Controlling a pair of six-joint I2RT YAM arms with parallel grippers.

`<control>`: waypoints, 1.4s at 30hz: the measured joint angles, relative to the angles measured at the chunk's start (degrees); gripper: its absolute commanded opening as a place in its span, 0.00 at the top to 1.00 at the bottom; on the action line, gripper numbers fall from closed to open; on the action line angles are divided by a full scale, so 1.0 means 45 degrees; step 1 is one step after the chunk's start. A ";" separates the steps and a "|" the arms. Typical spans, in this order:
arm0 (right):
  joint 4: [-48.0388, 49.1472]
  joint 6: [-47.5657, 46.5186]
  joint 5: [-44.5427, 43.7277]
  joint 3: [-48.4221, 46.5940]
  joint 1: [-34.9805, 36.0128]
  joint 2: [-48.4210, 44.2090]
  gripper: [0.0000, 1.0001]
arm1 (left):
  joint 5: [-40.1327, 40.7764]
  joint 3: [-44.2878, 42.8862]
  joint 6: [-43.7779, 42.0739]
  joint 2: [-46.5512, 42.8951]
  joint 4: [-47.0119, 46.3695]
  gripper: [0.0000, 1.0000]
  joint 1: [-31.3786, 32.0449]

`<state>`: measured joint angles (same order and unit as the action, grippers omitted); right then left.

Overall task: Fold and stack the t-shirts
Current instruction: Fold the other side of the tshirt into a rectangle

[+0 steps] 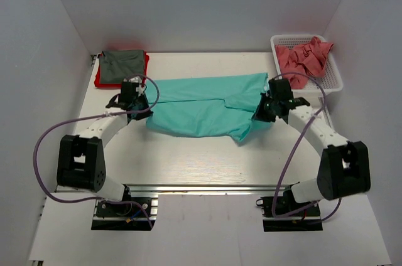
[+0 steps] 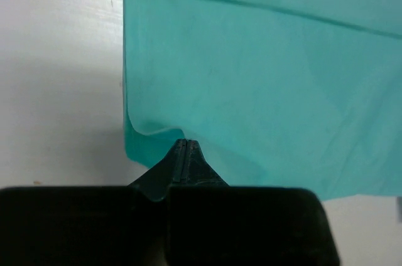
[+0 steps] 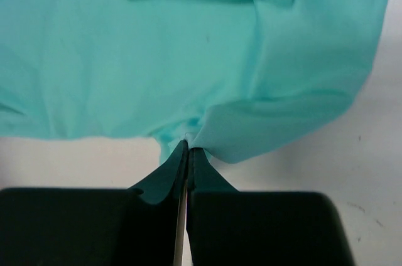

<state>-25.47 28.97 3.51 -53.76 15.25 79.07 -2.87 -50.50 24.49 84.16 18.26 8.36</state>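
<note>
The teal-green t-shirt lies partly folded across the middle of the table. My left gripper is shut on its left edge; the wrist view shows the cloth pinched at the closed fingertips. My right gripper is shut on its right edge; its wrist view shows the teal cloth bunched at the closed fingertips. A folded dark grey t-shirt lies on a bright red one at the back left. Salmon-pink t-shirts are heaped at the back right.
A white plastic mesh basket at the back right holds the pink shirts. White walls enclose the table on the left, back and right. Purple cables loop beside both arms.
</note>
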 measured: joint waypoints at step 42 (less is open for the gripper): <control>-0.1588 -0.2550 0.1447 -1.3833 -0.1885 1.1521 0.23 | 0.1316 -0.8650 0.0000 0.7703 0.2050 0.00 -0.0952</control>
<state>-32.62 17.50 10.02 -116.01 6.76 130.91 3.05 -89.43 24.49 118.83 27.49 4.08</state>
